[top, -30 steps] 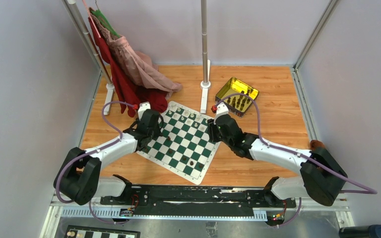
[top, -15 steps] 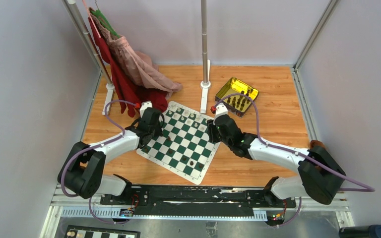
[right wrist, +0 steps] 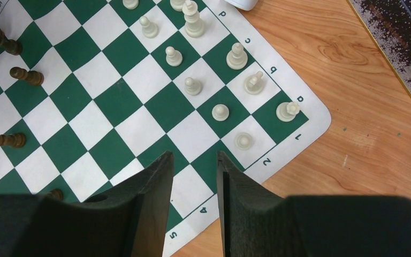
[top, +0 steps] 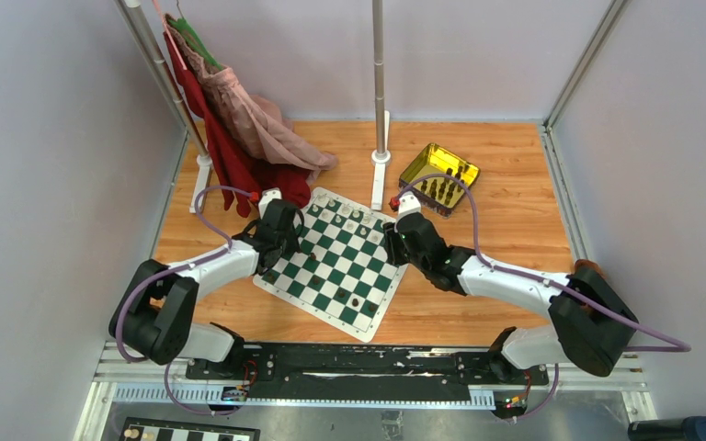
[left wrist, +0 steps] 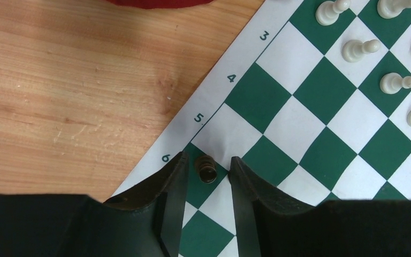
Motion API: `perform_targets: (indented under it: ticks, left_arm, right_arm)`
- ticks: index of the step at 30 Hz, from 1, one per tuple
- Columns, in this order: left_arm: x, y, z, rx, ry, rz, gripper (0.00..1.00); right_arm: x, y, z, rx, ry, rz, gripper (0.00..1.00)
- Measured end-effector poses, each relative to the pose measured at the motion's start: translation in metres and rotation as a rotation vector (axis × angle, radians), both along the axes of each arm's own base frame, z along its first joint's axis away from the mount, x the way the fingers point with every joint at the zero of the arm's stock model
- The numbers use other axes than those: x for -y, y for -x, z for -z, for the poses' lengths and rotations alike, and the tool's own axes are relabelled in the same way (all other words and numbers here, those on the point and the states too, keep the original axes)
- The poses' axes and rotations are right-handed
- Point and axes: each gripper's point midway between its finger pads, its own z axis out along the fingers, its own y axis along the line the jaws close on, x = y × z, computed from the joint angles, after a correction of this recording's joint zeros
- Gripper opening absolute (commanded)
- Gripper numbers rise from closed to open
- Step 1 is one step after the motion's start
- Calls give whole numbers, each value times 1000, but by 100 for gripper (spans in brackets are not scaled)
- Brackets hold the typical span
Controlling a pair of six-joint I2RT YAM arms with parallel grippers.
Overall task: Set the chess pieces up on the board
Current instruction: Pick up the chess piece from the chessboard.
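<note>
The green and white board (top: 345,266) lies on the wooden table between my arms. Cream pieces (top: 345,218) stand along its far edge and a few dark pieces (top: 356,301) stand near its front. My left gripper (top: 280,241) is at the board's left edge. In the left wrist view it (left wrist: 207,158) is open around a dark pawn (left wrist: 207,168), which stands on the green edge square by the "6", with a gap on each side. My right gripper (right wrist: 194,155) is open and empty over the board's (right wrist: 118,101) right edge by the "4". Cream pieces (right wrist: 192,85) and dark pieces (right wrist: 27,76) show beyond it.
A yellow transparent tray (top: 438,176) holding several dark pieces sits at the back right. A metal pole on a white base (top: 381,158) stands behind the board. Red and pink clothes (top: 239,129) hang from a rack at the back left, with red cloth (left wrist: 155,2) near the board's corner.
My left gripper has barely shifted at the board's left edge. The right arm has barely shifted.
</note>
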Motion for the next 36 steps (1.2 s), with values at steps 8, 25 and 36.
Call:
perform_targets:
  ticks: [8, 25, 36]
  left_arm:
    - [0, 1, 2, -9, 6, 0, 36]
    - [1, 1, 2, -10, 9, 1, 23]
    - [1, 1, 3, -11, 11, -3, 13]
  right_arm:
    - [0, 0, 1, -1, 1, 0, 40]
    - [0, 0, 0, 0, 0, 0, 40]
    - [-1, -1, 0, 2, -3, 0, 40]
